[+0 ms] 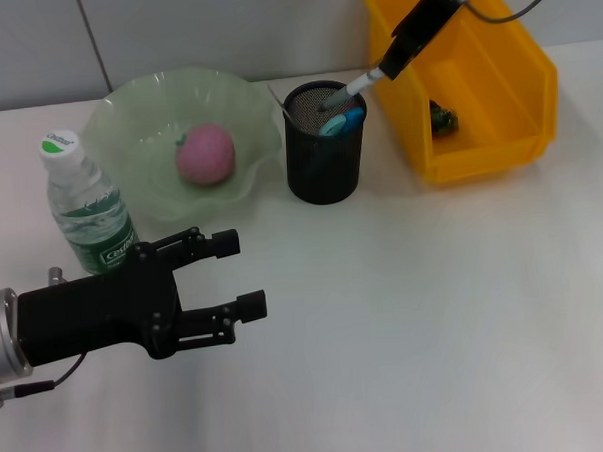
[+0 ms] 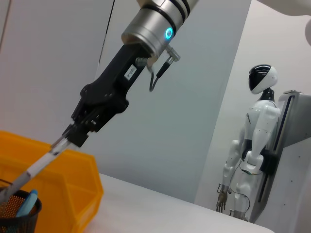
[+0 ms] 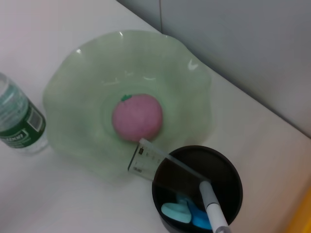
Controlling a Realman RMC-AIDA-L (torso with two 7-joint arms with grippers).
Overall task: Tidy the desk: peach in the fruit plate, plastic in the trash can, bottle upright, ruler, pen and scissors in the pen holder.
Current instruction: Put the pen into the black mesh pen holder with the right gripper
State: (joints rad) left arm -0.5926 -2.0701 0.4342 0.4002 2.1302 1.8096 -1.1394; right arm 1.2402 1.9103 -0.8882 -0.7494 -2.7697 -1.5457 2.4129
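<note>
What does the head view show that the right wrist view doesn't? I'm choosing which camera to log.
Only the head view shows most of the yellow plastic bin, the open left gripper over the table and the right gripper holding the pen. Only the right wrist view shows the clear ruler plainly. Both show the pink peach in the green glass plate, the upright water bottle, the black mesh pen holder and the pen.

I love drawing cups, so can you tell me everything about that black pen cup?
The pen cup is a round black holder of what looks like metal mesh, open on top. It stands upright on the white table, right beside the green plate and near the yellow bin. Inside are a clear ruler leaning over its rim, blue scissor handles, and a pen that the right gripper holds, tip down into the cup.
</note>
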